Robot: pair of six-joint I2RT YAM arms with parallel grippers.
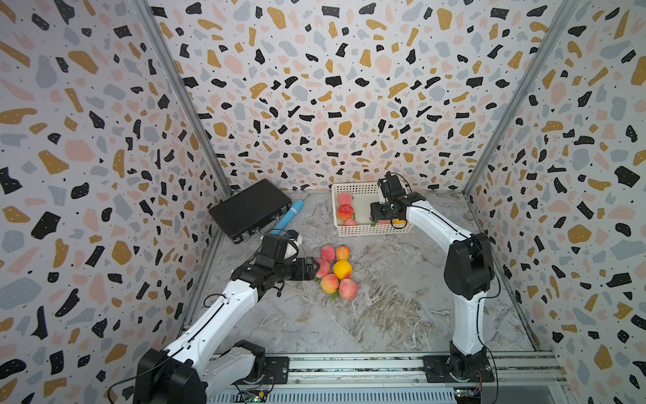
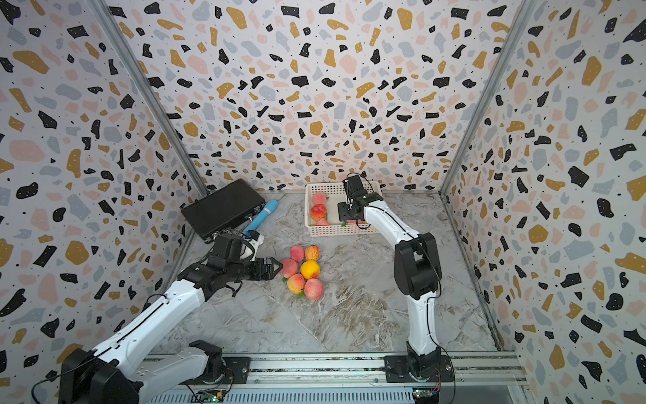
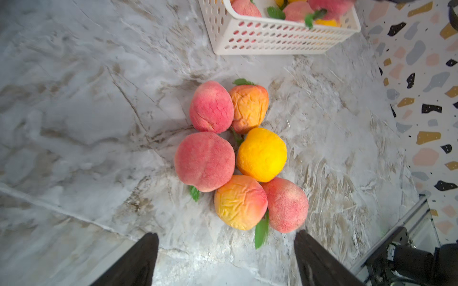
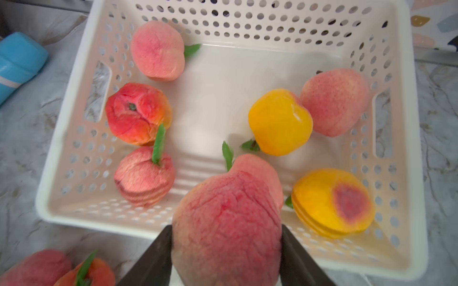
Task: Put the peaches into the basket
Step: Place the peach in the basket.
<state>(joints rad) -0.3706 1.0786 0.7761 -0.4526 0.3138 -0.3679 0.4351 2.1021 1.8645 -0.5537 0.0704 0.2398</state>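
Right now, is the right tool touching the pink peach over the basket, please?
Touching: the right wrist view shows the right tool pinching both sides of the pink peach.

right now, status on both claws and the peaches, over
Right claw shut on a pink peach over the basket, seven peaches inside. Left claw open beside six loose peaches on the table. Blue cylinder, black case off to the side.

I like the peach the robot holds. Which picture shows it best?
Right wrist view: the held peach looms large in the right gripper. In both top views the arm mostly hides it; left wrist view, unclear.
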